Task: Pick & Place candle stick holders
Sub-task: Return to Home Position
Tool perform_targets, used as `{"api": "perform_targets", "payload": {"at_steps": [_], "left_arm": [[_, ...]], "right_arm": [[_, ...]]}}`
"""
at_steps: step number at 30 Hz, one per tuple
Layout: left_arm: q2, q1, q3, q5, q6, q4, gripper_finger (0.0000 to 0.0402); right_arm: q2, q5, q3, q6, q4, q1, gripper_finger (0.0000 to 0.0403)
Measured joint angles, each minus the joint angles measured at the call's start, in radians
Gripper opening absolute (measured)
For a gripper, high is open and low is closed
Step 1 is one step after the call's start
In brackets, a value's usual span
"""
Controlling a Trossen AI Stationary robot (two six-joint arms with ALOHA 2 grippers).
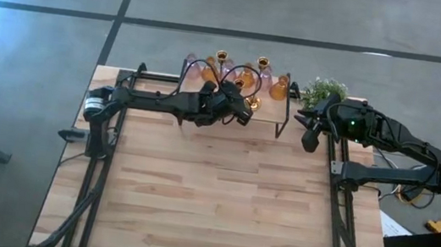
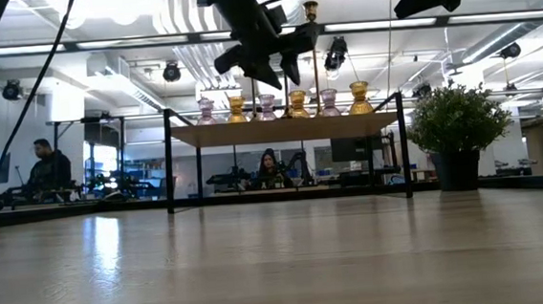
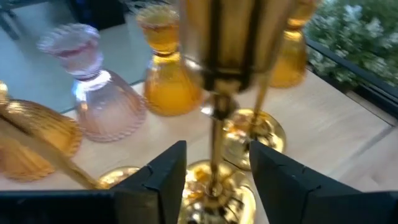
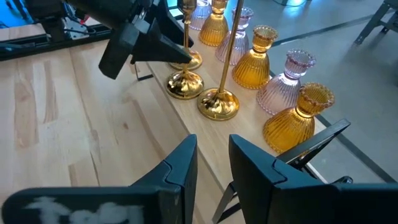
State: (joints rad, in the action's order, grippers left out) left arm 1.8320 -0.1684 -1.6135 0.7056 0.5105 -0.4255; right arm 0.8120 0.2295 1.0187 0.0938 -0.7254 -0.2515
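Bench (image 1: pixel 219 200): pale wood planks, with bare surface in front of the shelf.

Shelf (image 2: pixel 289 130): a wood board on a black frame, standing at the bench's far edge. It carries all nine holders.

Potted plant (image 2: pixel 456 120): on the bench, just beside the shelf's right end.

Left pincer (image 3: pixel 217 149): raised over the shelf's front, fingers apart. The thin stem of one of the gold candlesticks (image 3: pixel 216 124) stands in the gap and appears clear of both fingers.

Right pincer (image 4: pixel 212 142): in the air near the plant, off the shelf's right end. Its fingers are parted by a narrow gap with nothing between them.

Gold candlesticks: three, shiny, with round bases, upright and clustered towards the shelf's front.

Glass holders (image 4: pixel 252 62): six, ribbed, bell-shaped and translucent. They alternate pink and amber in a row along the shelf's back.
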Motion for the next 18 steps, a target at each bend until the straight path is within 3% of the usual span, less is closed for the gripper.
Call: {"api": "perform_targets", "payload": {"at_steps": [9, 18], "left_arm": [[-0.014, 0.029, -0.001, -0.056, -0.027, -0.005, 0.0186], [-0.072, 0.039, -0.002, -0.008, -0.046, -0.062, 0.0186]], "right_arm": [[-0.004, -0.002, 0.000, 0.003, -0.004, 0.000, 0.0070], [-0.027, -0.002, 0.000, 0.003, -0.004, 0.000, 0.0076]]}}
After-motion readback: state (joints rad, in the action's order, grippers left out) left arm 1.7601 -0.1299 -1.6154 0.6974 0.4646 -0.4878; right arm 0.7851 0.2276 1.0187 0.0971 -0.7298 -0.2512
